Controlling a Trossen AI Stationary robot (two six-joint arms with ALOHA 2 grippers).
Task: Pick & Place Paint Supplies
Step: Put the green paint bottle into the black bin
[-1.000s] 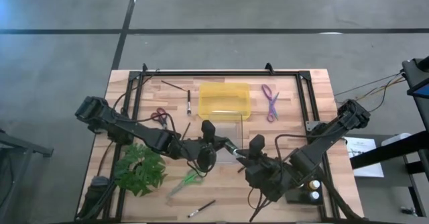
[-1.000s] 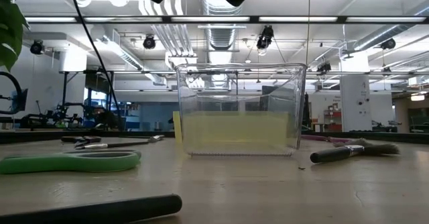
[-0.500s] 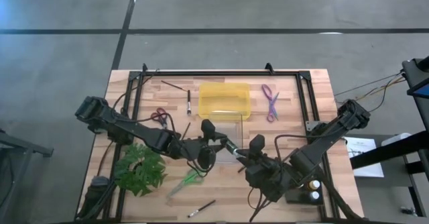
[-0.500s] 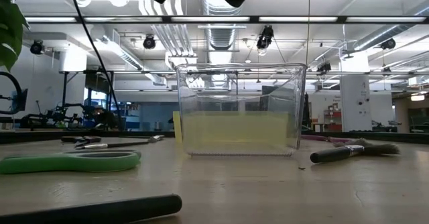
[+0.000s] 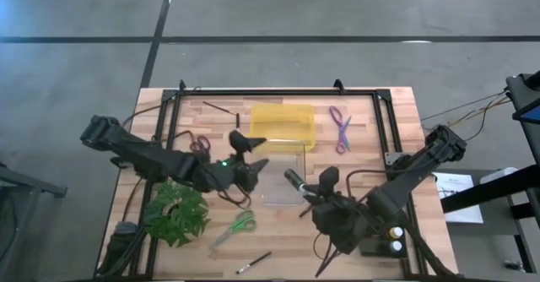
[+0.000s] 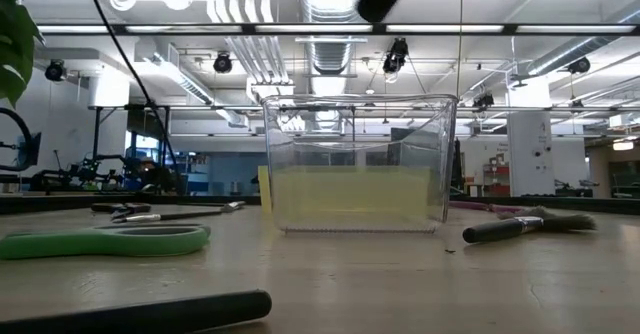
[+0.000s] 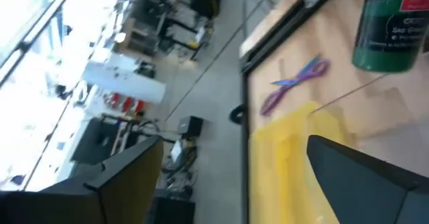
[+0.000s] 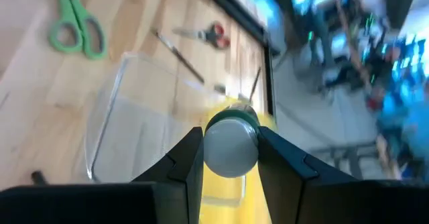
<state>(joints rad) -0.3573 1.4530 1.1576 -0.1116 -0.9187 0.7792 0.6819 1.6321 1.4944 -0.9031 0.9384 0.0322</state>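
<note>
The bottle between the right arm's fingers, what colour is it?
Green bottle, pale cap; left wrist view shows it best.

The only lettering shows in the left wrist view, on the green paint bottle (image 7: 391, 28): a dark label carries pale print too blurred to make out with any certainty, and above it sits a red patch with white characters, equally unreadable. No other text, number, brand or sign can be read on the counter or in the room behind.
</note>
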